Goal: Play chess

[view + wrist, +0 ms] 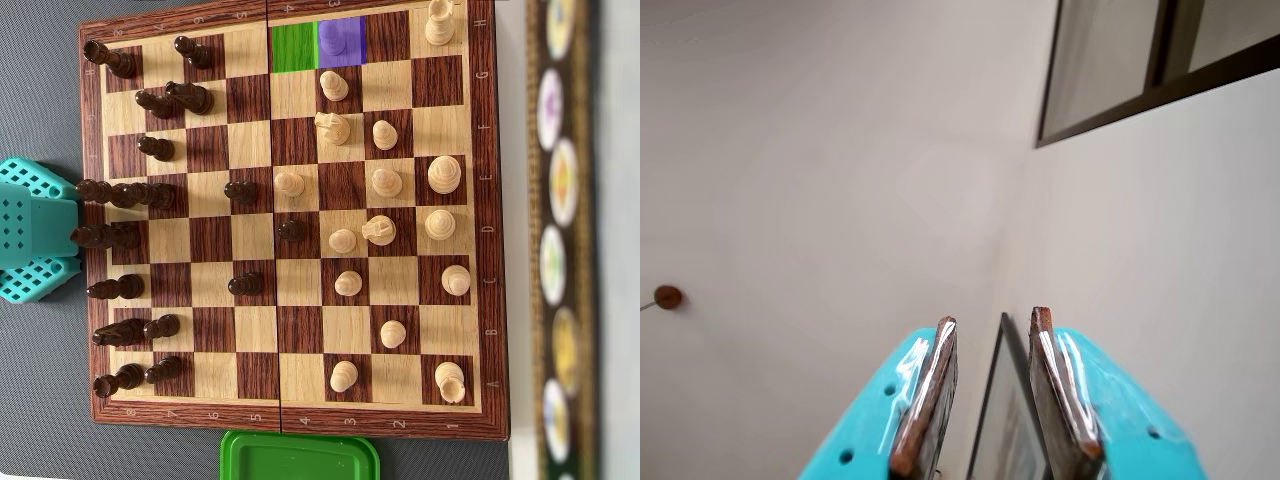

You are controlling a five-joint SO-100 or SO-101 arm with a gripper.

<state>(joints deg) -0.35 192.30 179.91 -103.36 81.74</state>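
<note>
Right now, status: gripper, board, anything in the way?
Turquoise two-finger gripper open, empty, aimed at white wall. Wooden chessboard mid-game, one top-row square tinted green, the next purple. Green plastic lid below the board.

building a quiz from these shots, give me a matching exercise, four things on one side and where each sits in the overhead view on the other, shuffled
Things:
1. green square
2. teal arm base
3. green lid
4. purple square

Places in the overhead view:
A. left edge, beside the chessboard
B. top row, right square of the coloured pair
C. bottom edge, below the board
D. top row, left square of the coloured pair

Pairs: 1-D, 2-A, 3-C, 4-B
</note>
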